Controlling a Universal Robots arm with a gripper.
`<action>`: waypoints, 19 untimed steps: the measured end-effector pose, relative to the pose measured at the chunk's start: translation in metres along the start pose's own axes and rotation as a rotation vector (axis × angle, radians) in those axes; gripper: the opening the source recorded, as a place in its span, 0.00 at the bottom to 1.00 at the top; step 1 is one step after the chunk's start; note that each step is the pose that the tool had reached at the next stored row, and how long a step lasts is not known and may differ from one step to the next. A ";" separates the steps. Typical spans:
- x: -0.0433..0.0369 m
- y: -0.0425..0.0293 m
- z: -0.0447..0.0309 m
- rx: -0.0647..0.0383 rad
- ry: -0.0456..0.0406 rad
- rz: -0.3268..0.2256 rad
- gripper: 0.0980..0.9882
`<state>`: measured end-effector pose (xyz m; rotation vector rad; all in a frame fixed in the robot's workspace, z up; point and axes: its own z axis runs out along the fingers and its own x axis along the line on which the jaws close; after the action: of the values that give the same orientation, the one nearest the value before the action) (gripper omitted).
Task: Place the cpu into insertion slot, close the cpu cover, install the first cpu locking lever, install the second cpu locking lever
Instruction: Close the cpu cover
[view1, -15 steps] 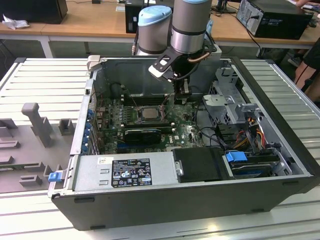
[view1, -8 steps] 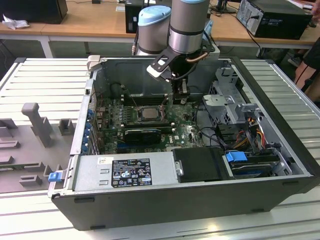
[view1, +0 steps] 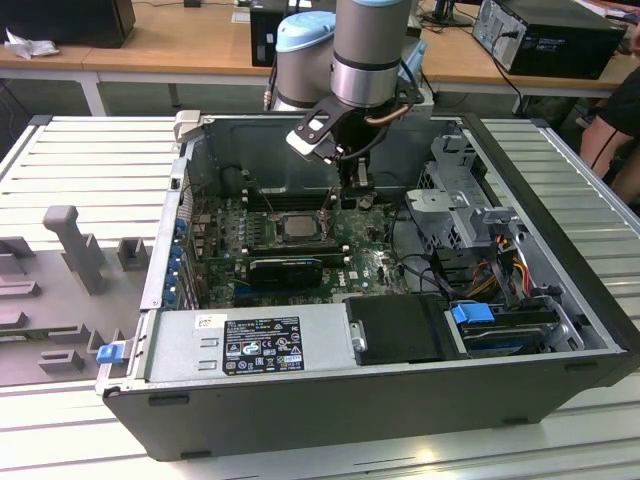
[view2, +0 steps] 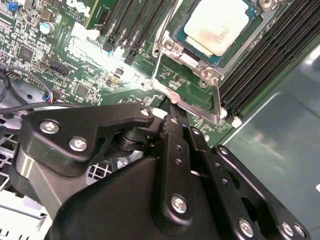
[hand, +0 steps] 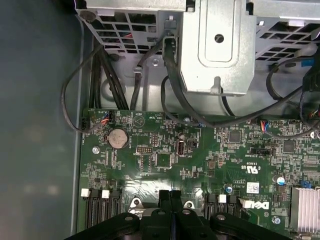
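Observation:
The cpu (view1: 297, 226) lies flat in the insertion slot (view1: 276, 229) on the green board inside the open computer case. In the second wrist view the cpu (view2: 220, 25) shows its pale metal top, and the silver cpu cover (view2: 187, 82) stands open beside it. Two thin metal levers (view1: 329, 205) stand up beside the socket. My gripper (view1: 357, 185) hangs just to the exterior view's right of the socket. Its black fingers are pressed together with nothing between them, and the gripper (view2: 172, 107) has its tip close to the cover's corner. In the first wrist view the gripper (hand: 170, 197) is over the board.
A metal drive cage (view1: 455, 190) and bundled cables (view1: 500, 260) fill the case's right side. A power supply (view1: 250, 345) sits at the front. Long black memory slots (view2: 260, 65) flank the socket. Grey fixtures (view1: 75, 245) stand on the table at left. A person's arm (view1: 615, 130) is at the right edge.

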<state>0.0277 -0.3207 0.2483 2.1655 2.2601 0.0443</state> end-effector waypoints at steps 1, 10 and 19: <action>0.0000 -0.0006 0.0000 0.000 0.0000 0.000 0.01; 0.0004 -0.0087 -0.0002 0.000 0.0001 0.000 0.01; 0.0011 -0.0255 -0.0007 0.000 -0.0001 0.000 0.01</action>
<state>0.0022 -0.3206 0.2483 2.1654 2.2600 0.0444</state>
